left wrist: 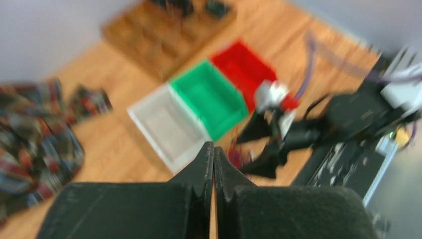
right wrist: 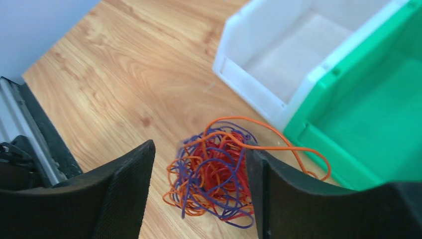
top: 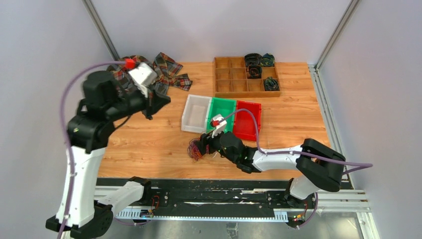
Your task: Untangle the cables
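- Our left gripper (left wrist: 213,149) is pressed shut with nothing between its fingers. It hangs high over the far left of the table, near a crumpled plaid cloth (top: 169,67), and is well apart from the work.
- The cables (right wrist: 214,174), thin red, purple and orange wires, lie in one knotted clump on the wooden table (top: 149,144), just near of the clear white plastic bin (right wrist: 259,99).
- We judge the task barely begun: no strand lies free of the clump, and every colour is left to pull out.
- Our right gripper (right wrist: 199,164) stands wide, a finger on either side of the clump, gripping nothing.
- The right finger hides the clump's edge, so we cannot tell whether it touches.
- The left wrist view is blurred.
- The dark coils in the wooden compartment tray (top: 234,84), far right, are too small for us to identify.
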